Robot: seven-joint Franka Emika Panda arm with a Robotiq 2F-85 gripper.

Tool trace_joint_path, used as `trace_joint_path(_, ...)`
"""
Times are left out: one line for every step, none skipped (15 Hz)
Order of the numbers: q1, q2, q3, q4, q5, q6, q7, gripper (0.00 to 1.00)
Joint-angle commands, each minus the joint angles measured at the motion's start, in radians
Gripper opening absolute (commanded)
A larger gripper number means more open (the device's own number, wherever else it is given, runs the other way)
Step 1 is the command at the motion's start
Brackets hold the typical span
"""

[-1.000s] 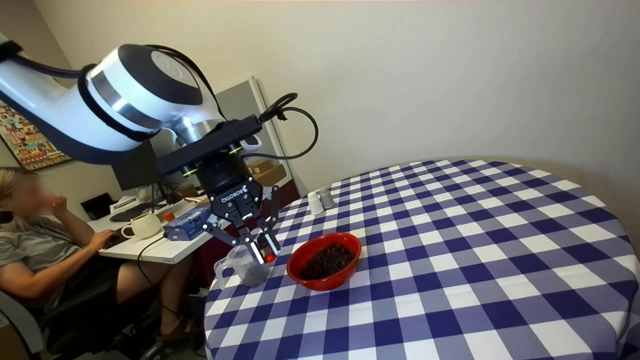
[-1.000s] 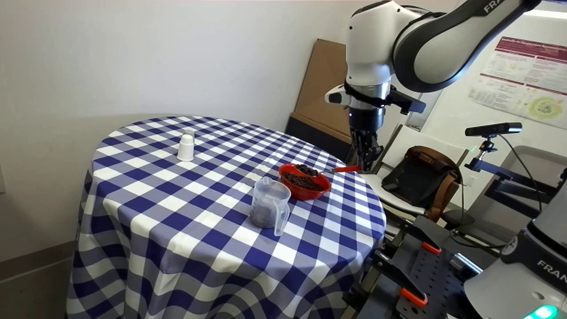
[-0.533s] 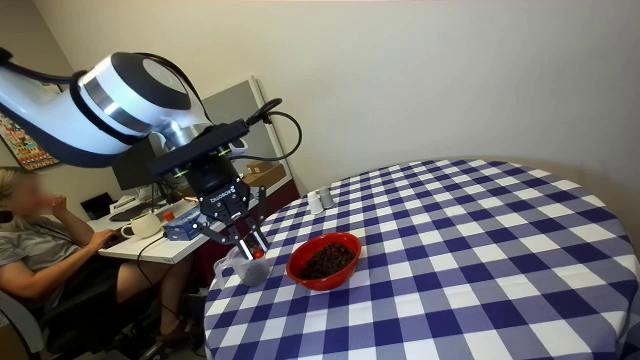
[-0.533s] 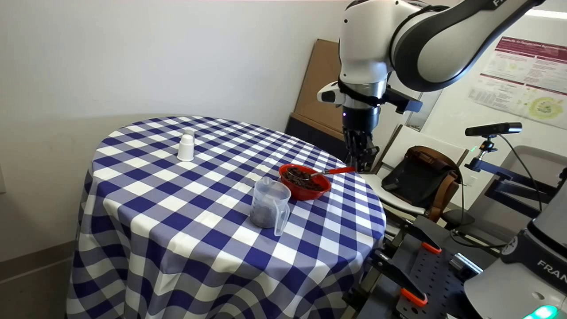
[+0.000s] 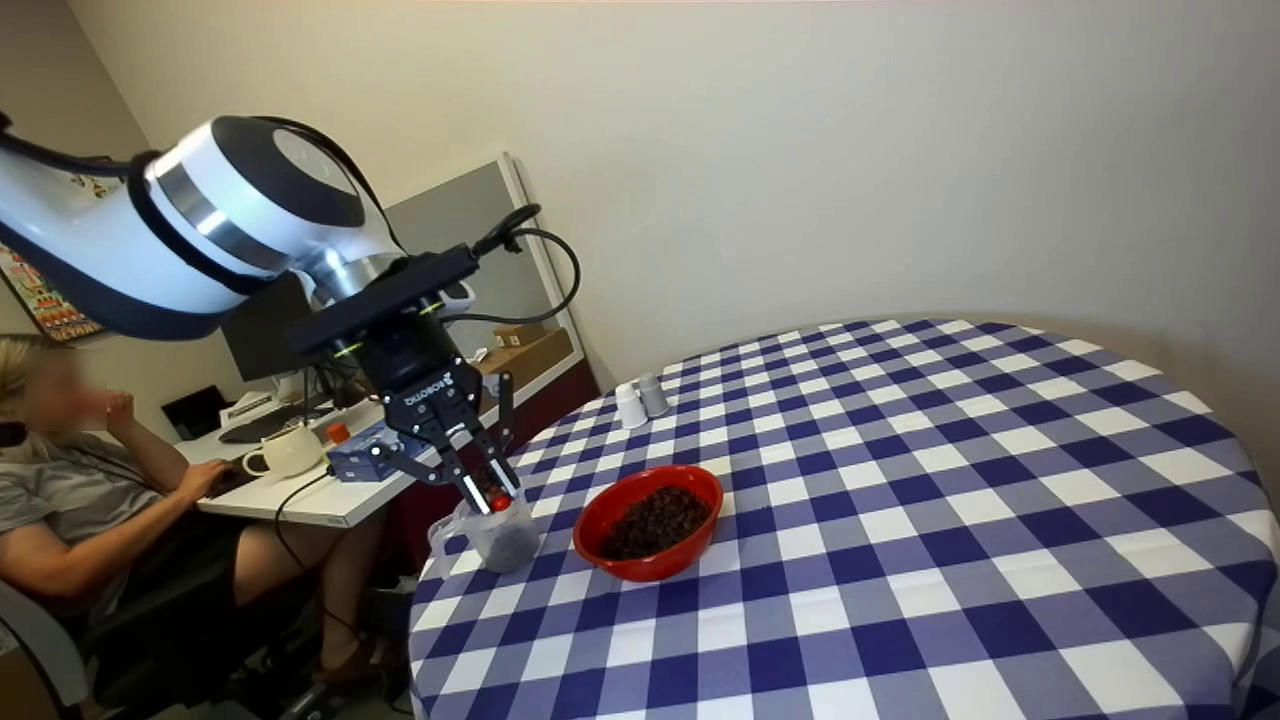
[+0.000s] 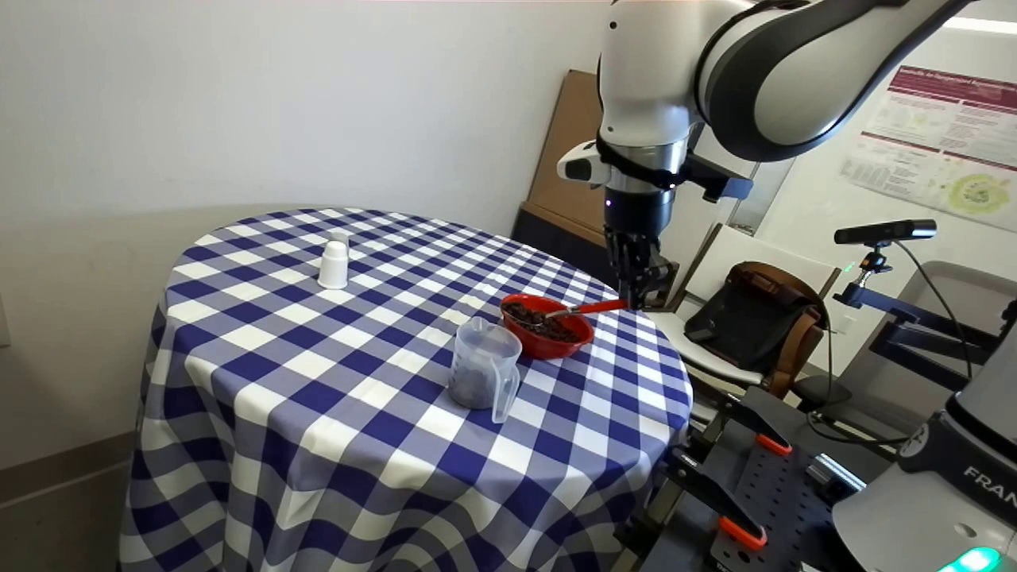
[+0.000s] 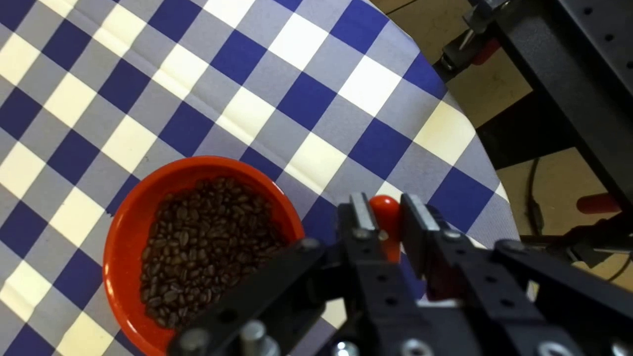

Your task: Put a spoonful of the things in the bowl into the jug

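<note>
The bowl (image 5: 648, 569) is bright red and holds the things (image 7: 210, 247), a heap of dark brown beans. Close to it stands the jug (image 6: 477, 377), pale and see-through with a handle. My gripper (image 7: 388, 210) is shut on the red handle of a spoon (image 6: 601, 306), whose end pokes out between the fingers. In an exterior view my gripper (image 5: 492, 500) shows in front of the jug's upper part, left of the bowl. The spoon's silvery neck (image 6: 558, 313) appears against the bowl's contents. I cannot tell how much its head carries; the gripper hides that end in the wrist view.
Two small upright pale items (image 5: 640, 400) stand farther off on the round table with its checked cloth (image 6: 381, 318). A person (image 5: 90, 500) sits at a desk (image 5: 350, 500) beyond the table. Past the table's edge is a black frame (image 7: 559, 99).
My gripper has moved left in both exterior views, carrying the spoon. The dark heap on the spoon's head no longer stands out.
</note>
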Motion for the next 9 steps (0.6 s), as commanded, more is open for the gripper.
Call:
trace_joint_path(0.016,0.005,0.015,0.012,0.014,-0.013,0.028,0.05)
trace_joint_path(0.017,0.007,0.018,0.011,0.009,-0.011,0.035,0.05)
trace_joint_path(0.019,0.009,0.02,0.011,0.006,-0.011,0.04,0.05)
trace_joint_path(0.02,0.01,0.023,0.011,0.005,-0.011,0.045,0.05)
trace_joint_path(0.021,0.012,0.025,0.011,0.002,-0.011,0.051,0.05)
trace_joint_path(0.022,0.015,0.027,0.011,0.0,-0.011,0.057,0.05)
trace_joint_path(0.024,0.019,0.029,0.012,-0.001,-0.011,0.062,0.05)
trace_joint_path(0.026,0.022,0.031,0.014,-0.003,-0.012,0.067,0.05)
trace_joint_path(0.028,0.027,0.033,0.015,-0.003,-0.012,0.072,0.05)
